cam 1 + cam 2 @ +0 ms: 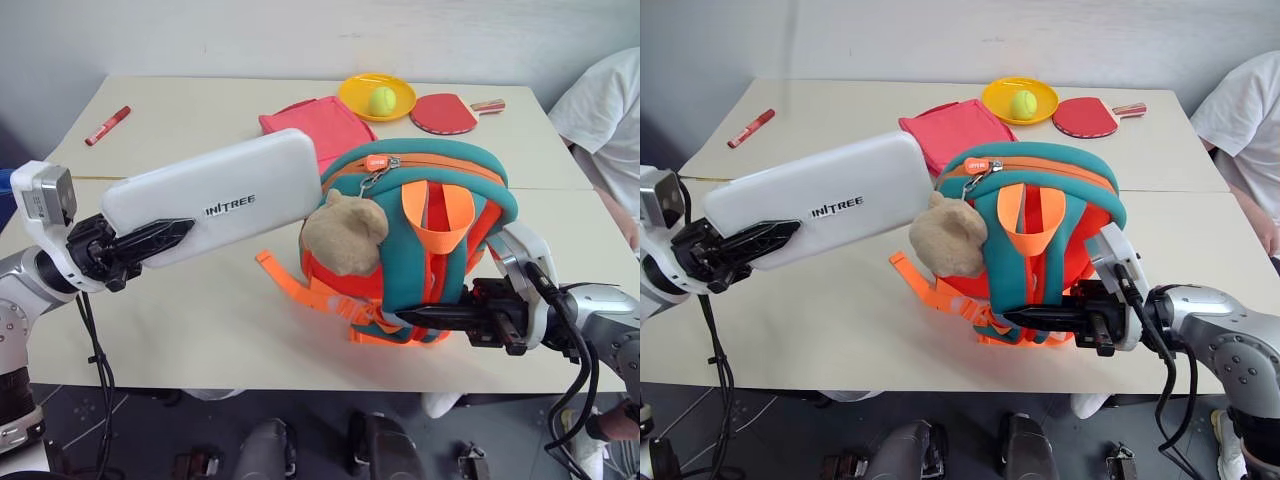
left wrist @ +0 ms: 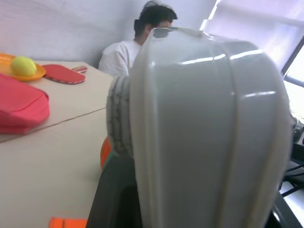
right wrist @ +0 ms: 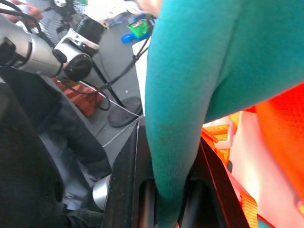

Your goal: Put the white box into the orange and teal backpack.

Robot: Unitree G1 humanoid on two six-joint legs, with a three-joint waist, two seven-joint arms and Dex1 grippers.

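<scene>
Nearest me, at the table's front edge, my right gripper is clamped shut on a teal strap low on the orange and teal backpack, holding it upright; its forearm lies level, fingers pointing toward my left arm. Beyond and to that side, my left gripper pinches one end of the white box, lifted clear of the table. The box's long axis runs from those fingers up toward the backpack's zipped teal top, its far end just beside the plush toy. I judge the zipper still bars entry.
</scene>
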